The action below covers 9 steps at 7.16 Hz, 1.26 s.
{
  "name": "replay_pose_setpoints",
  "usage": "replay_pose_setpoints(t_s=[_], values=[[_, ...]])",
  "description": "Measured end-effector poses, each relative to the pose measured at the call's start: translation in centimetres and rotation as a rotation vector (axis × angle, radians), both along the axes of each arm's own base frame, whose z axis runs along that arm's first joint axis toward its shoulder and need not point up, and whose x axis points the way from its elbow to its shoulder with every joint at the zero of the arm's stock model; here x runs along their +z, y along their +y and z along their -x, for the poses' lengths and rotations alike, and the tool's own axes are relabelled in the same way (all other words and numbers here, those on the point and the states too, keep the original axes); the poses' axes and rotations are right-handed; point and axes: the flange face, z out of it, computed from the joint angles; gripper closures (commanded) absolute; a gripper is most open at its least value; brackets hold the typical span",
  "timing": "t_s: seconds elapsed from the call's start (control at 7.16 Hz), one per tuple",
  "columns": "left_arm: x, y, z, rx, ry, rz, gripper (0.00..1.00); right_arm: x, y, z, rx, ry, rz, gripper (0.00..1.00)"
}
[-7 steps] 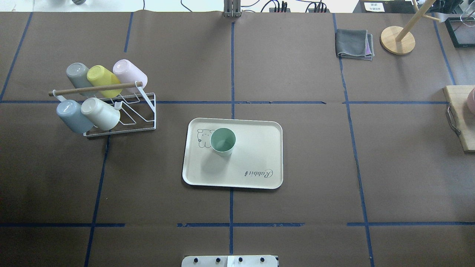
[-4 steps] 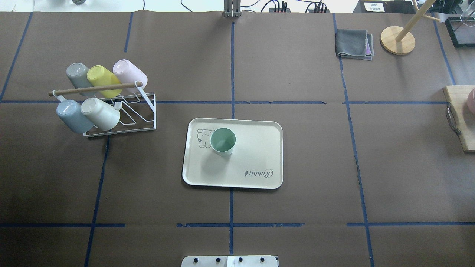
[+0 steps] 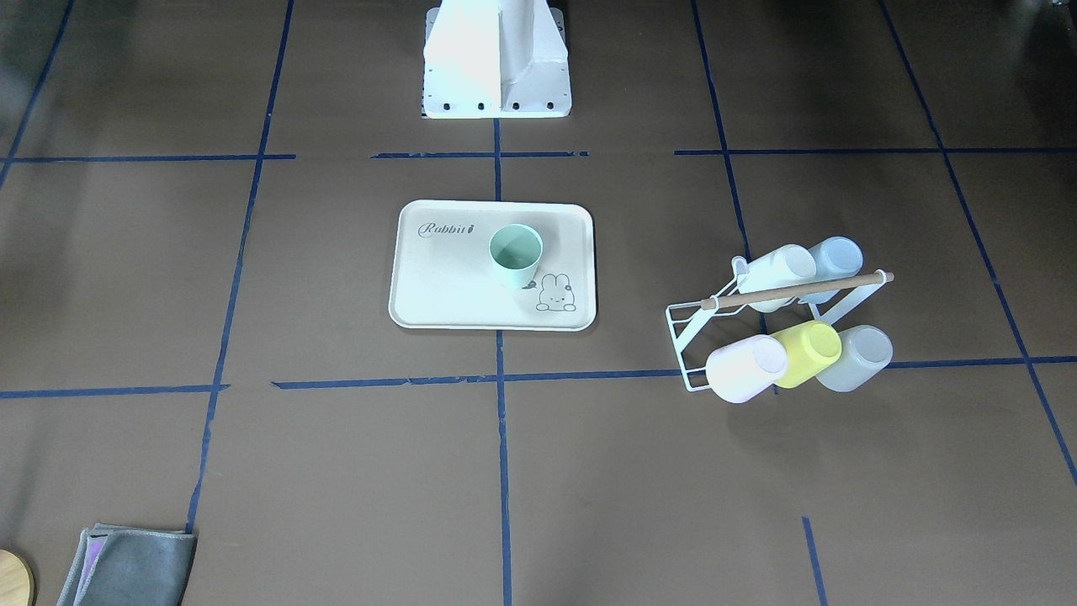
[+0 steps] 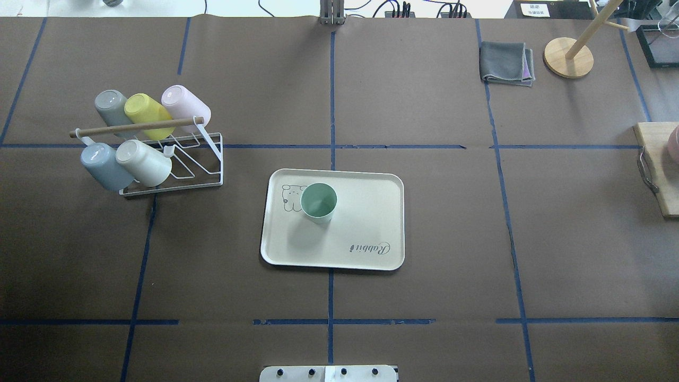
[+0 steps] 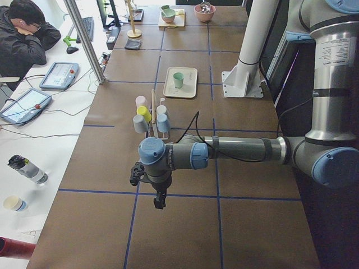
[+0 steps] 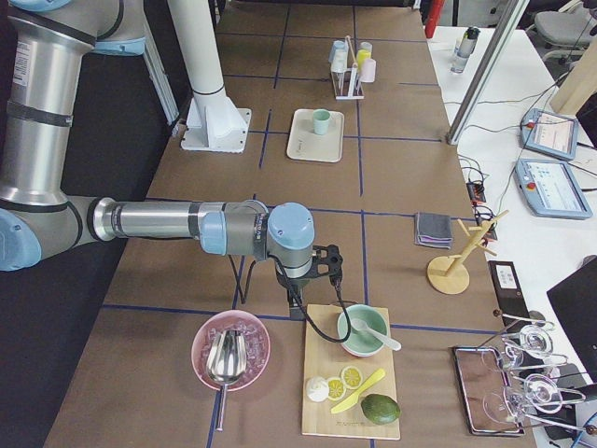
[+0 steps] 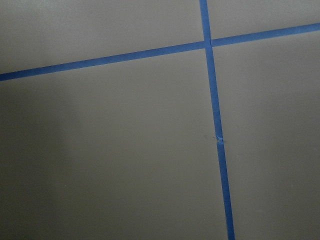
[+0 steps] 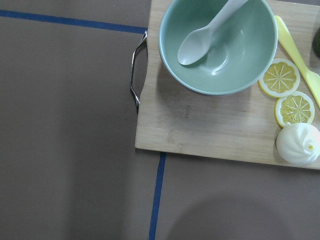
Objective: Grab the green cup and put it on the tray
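Front-facing view, small pale mint-green plastic cup point(image 3: 515, 257) upright on cream rectangular tray point(image 3: 454, 290) lettered "Rabbit", overhead view, cup just beside line-drawn rabbit point(image 4: 290, 197), left side view, left gripper point(image 5: 160, 199) over brown paper, opening impossible to tell, right side view, right gripper point(image 6: 294, 292) near wooden board point(image 6: 322, 359), opening impossible to tell

The small plastic cup point(image 4: 319, 202) in the middle of the frame is pale mint green. The rectangular tray point(image 4: 366, 212) is cream, with a thin grey rabbit drawing and curly grey writing. The paper table cover point(image 4: 435, 228) is plain brown, crossed by blue tape lines. At the upper left, the thin wire rack point(image 4: 175, 188) is white. Its round plastic cups are grey point(image 4: 110, 104), yellow point(image 4: 146, 114), pink point(image 4: 184, 104), light blue point(image 4: 101, 164) and cream point(image 4: 142, 162).
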Motion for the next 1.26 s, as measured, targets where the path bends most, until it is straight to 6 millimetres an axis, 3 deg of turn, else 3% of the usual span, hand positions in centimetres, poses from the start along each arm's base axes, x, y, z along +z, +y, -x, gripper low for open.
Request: replay_pose_setpoints(t_s=[1.26], values=[[-0.16, 0.08, -0.02, 0.002, 0.001, -0.002, 0.00, -0.85, -0.21, 0.63, 0.008, -0.004, 0.006, 0.00]])
